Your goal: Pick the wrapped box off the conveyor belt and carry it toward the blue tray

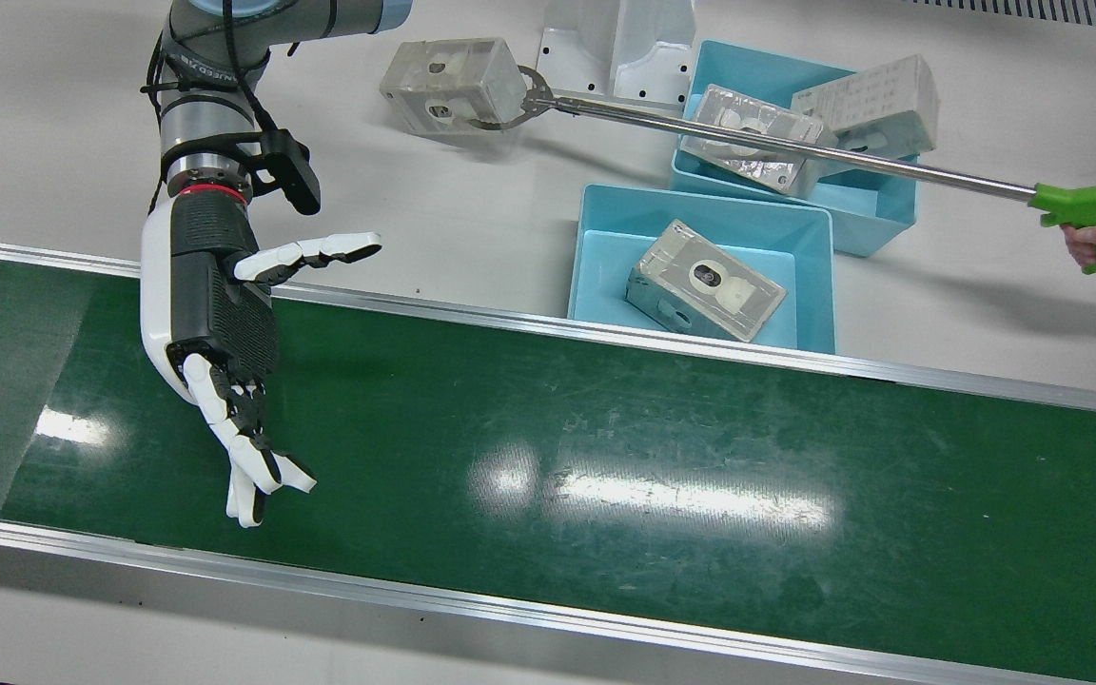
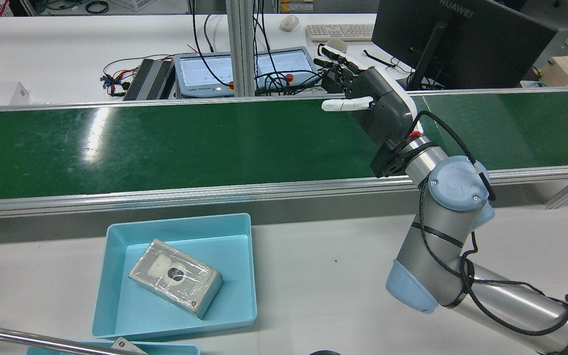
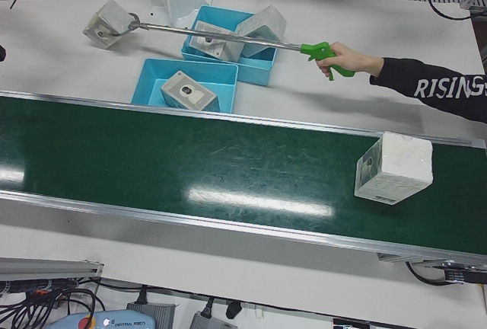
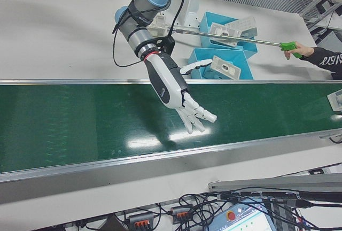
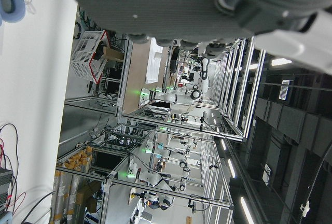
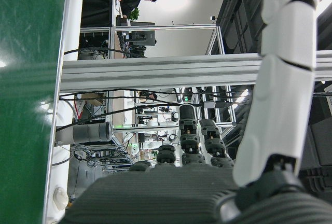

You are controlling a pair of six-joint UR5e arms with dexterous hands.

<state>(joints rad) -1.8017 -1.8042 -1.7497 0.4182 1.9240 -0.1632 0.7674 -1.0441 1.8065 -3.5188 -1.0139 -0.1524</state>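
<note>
Green conveyor belt (image 1: 605, 457) carries the wrapped box (image 3: 393, 167) far down-belt from the right hand (image 1: 225, 371), which hovers spread open, empty.

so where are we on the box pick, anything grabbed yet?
Nothing grabbed. The right hand hangs open and empty over the conveyor belt. The wrapped box sits on the belt, well away from that hand. One box already lies in the blue tray. Left: grasp, lift, carry to the tray.
</note>
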